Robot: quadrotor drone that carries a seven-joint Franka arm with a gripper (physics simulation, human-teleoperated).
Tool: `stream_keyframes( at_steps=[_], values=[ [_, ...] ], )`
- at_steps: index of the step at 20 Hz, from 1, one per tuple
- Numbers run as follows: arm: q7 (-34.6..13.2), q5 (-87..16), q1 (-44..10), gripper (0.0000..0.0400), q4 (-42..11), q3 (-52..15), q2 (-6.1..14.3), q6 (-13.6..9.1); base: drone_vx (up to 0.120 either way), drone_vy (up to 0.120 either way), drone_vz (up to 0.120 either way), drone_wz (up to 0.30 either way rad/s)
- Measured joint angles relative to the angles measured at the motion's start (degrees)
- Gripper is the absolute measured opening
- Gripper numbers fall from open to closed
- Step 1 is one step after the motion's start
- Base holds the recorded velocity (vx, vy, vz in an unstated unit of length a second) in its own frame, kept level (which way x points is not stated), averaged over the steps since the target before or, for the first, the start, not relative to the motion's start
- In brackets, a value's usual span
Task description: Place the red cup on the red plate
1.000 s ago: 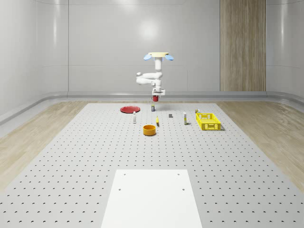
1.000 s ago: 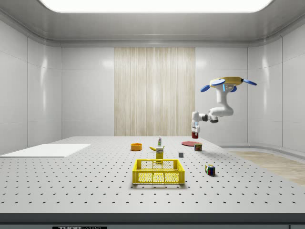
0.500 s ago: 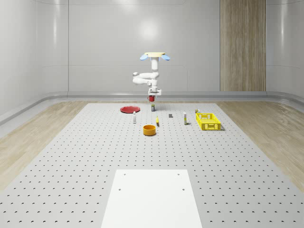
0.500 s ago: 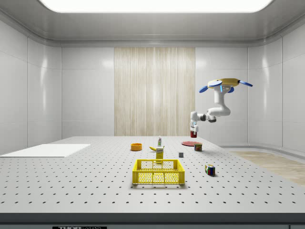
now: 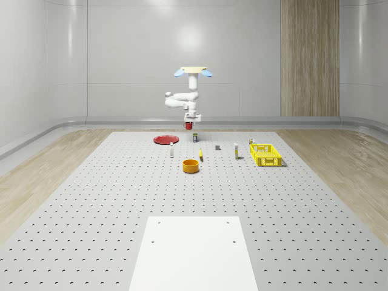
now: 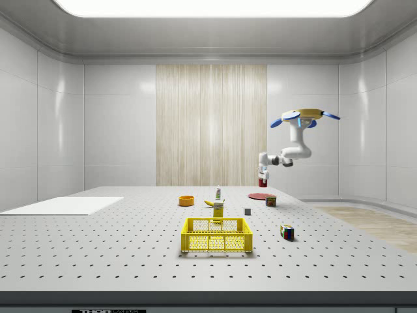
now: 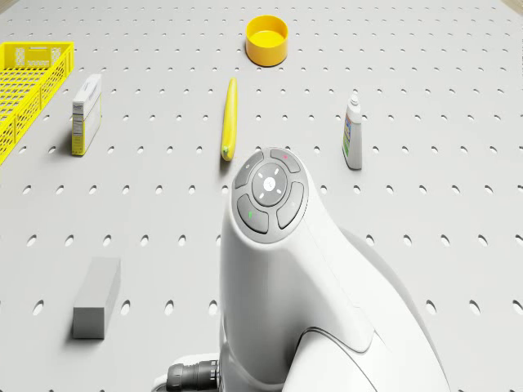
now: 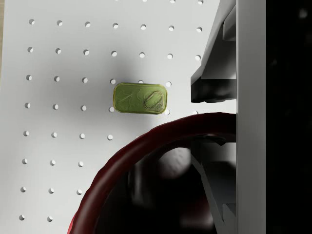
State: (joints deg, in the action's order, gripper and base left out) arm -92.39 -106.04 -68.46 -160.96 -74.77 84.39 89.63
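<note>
The drone [image 5: 191, 71] hovers over the table's [image 5: 109, 200] far end, its end effector [image 5: 189, 122] pinching the red cup [image 5: 189, 126] near the red plate [image 5: 165, 139]

Yellow basket [image 5: 266, 154], orange bowl [image 5: 191, 165], banana [image 7: 230, 119], green tin [image 8: 140, 98] on table.

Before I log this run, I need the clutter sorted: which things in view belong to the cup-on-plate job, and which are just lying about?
Job:
red cup, held in the gripper
red plate

Lying about:
yellow basket
yellow bowl
banana
white bottle
carton
grey block
green tin
</note>
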Motion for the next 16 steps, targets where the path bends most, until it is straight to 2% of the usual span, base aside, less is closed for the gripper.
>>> stream_keyframes(
  at_steps=[12, 16],
  values=[
    [-0.12, 0.21, -0.14, 0.0099, 0.03, -0.06, 0.49, 0.46, 0.000, -0.120, 0.000, 0.000],
    [-0.16, 0.27, -0.18, 0.0099, 0.03, -0.08, 0.64, 0.59, 0.000, -0.120, -0.110, 0.000]
  ],
)
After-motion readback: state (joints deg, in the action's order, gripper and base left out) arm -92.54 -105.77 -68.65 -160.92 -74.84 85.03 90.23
